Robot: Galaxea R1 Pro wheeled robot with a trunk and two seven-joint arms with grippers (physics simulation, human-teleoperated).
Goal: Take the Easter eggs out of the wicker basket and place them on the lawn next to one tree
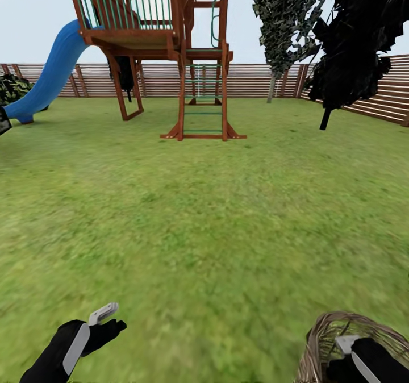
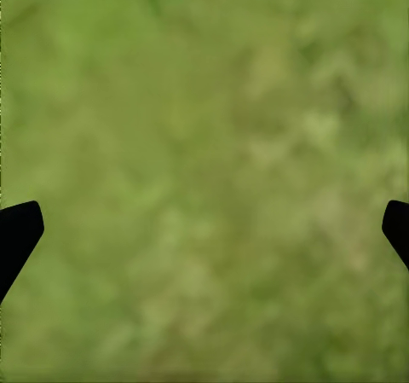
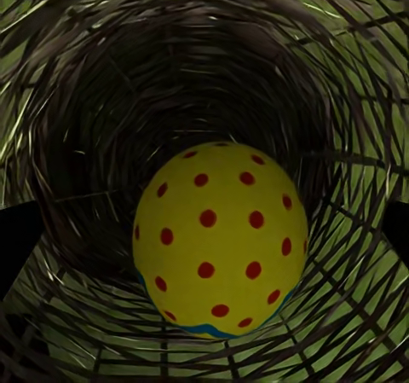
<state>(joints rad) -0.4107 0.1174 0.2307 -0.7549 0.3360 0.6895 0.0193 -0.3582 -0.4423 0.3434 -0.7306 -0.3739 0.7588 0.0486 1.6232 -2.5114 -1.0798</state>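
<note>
Right arm is down in the wicker basket (image 1: 326, 337) at the near right of the lawn (image 1: 204, 218), the right gripper (image 1: 353, 353) sunk past the woven rim. From the right wrist camera we're looking straight down the dark woven well, and there sits one Easter egg (image 3: 220, 240), bright yellow with red dots and a sliver of blue at its lower edge, resting on the basket floor; I can make out just that one. The black fingertips (image 3: 17, 238) sit wide at either edge of that view, spread apart, with the egg between them and not touched by either. Over on the other side, the left gripper (image 1: 105, 320) hangs low over bare grass, well apart from the basket, its dark tips wide apart at the edges of its own wrist view, nothing but blurred green between them. Farther off across the grass stands the wooden playhouse (image 1: 165, 42) with its blue slide (image 1: 48, 79), the slatted fence (image 1: 255, 79) behind it, and a black-leaved tree (image 1: 358, 36) off to the right by the fence.
</note>
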